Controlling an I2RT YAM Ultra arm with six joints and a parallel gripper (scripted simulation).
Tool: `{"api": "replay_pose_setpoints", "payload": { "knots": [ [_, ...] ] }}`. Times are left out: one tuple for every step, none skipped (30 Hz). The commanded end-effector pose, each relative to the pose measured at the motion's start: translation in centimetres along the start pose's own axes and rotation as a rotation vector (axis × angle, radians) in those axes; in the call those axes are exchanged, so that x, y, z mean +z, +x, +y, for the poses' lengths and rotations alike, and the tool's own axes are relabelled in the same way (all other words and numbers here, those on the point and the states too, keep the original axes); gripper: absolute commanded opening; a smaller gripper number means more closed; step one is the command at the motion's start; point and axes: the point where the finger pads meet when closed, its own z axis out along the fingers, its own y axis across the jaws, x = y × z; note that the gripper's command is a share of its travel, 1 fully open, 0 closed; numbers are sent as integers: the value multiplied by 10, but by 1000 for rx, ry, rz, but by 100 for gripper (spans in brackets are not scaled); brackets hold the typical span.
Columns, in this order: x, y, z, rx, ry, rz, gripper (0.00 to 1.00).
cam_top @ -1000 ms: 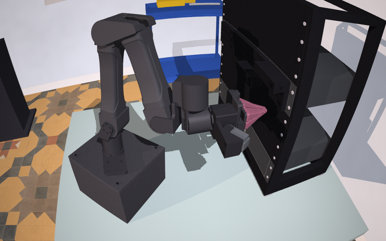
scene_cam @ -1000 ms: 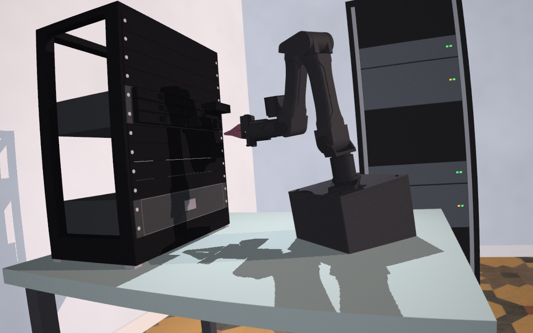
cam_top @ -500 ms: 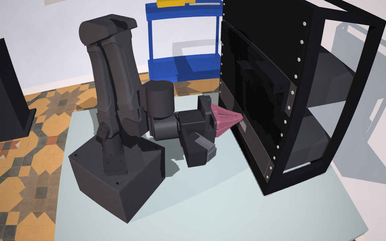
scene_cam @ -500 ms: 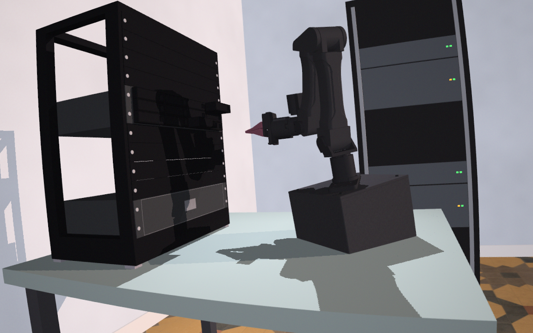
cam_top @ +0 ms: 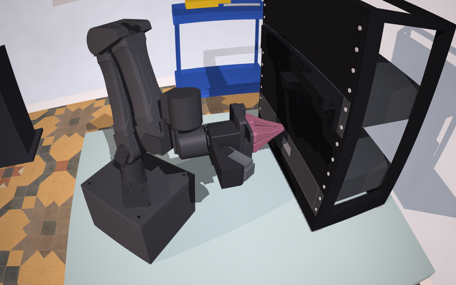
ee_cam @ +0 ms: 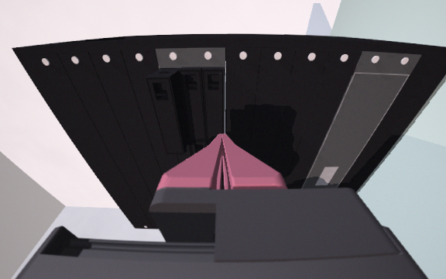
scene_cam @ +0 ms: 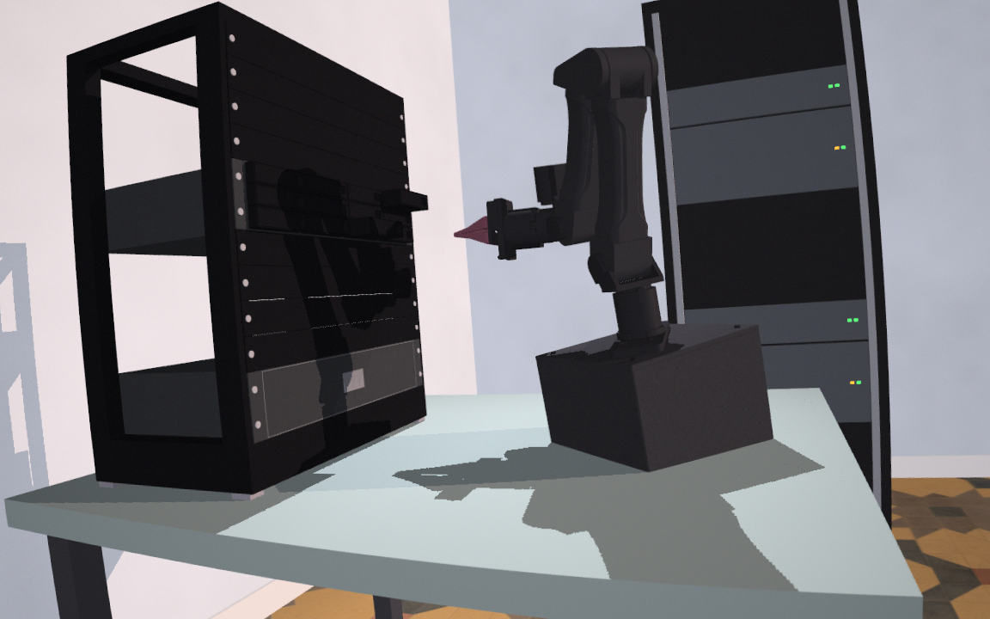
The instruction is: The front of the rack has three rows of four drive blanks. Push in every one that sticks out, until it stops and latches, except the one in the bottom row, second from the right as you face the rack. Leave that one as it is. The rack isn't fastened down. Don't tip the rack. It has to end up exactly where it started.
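The drive blanks point(ee_cam: 186, 108) are set in a block in the upper half of the front of the black rack point(scene_cam: 210, 254), which stands on the pale worktop point(scene_cam: 483, 554) with its front turned toward the arm. In the exterior view one blank point(scene_cam: 405, 201) in the top row, at the end nearest the arm, is seen sticking out well beyond the front face; in the wrist view the same blank point(ee_cam: 162, 112) stands proud beside its flush neighbours. The state of the other blanks cannot be told, the front being dark and glossy. No brand or writing can be read anywhere; only a small pale blank label point(scene_cam: 356, 378) is seen on a grey panel point(scene_cam: 333, 389) near the bottom of the rack, and white screw heads point(scene_cam: 238, 175) run down both front rails.

The arm point(scene_cam: 606, 162) is folded, its upper link raised steeply above the dark base block point(scene_cam: 714, 431), the forearm dropping steeply from the elbow, the wrist and pincer held level and directed at the rack front. The pincer point(scene_cam: 461, 231) is clenched, its pink fingers pressed together to a point, with nothing gripped. Its tip is held apart from the rack front, lower than the protruding blank.
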Motion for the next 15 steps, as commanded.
{"api": "replay_pose_setpoints", "payload": {
  "knots": [
    [1, -2, 25, -31, -18, -11, 0],
    [0, -1, 29, -31, -18, -11, 0],
    [-1, 1, 33, -31, -18, -12, 0],
    [-1, 2, 38, -31, -18, -12, 0],
    [-2, 4, 42, -31, -18, -13, 0],
    [-2, 4, 42, -31, -18, -13, 0],
    [-2, 4, 42, -31, -18, -13, 0],
    [-3, 6, 47, -31, -18, -14, 0],
    [-3, 8, 51, -30, -18, -14, 0],
    [-4, 10, 56, -30, -18, -13, 0],
    [-5, 12, 61, -30, -18, -13, 0],
    [-5, 14, 66, -30, -18, -13, 0],
    [-6, 16, 70, -30, -18, -12, 0],
    [-7, 17, 74, -30, -18, -12, 0],
    [-7, 19, 78, -30, -18, -12, 0]
  ]
}}
